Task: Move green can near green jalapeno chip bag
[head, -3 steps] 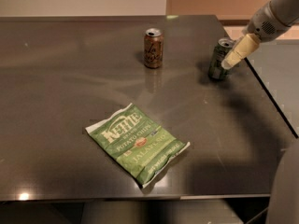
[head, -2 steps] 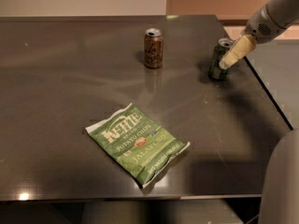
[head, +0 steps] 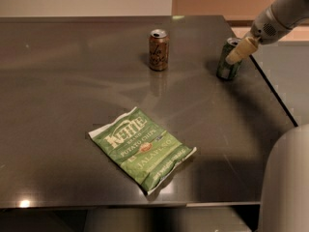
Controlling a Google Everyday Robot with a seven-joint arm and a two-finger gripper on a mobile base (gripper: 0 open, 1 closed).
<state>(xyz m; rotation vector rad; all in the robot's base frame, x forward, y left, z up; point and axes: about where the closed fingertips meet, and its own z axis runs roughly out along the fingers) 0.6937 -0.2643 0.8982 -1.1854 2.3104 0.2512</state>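
Observation:
The green can (head: 225, 65) stands upright near the right edge of the dark table (head: 72, 81), at the far right. My gripper (head: 239, 51) reaches in from the upper right and sits right at the can's top and right side, partly covering it. The green jalapeno chip bag (head: 141, 148) lies flat in the front middle of the table, well apart from the can, to its lower left.
A brown can (head: 158, 50) stands upright at the back middle, left of the green can. The table's right edge (head: 275, 93) runs close by the green can. A grey part of my body (head: 286, 182) fills the lower right corner.
The gripper stays at the green can with hardly any shift. The grey body part at the lower right takes up more of the view. The green can has shifted slightly; bag and brown can have not moved.

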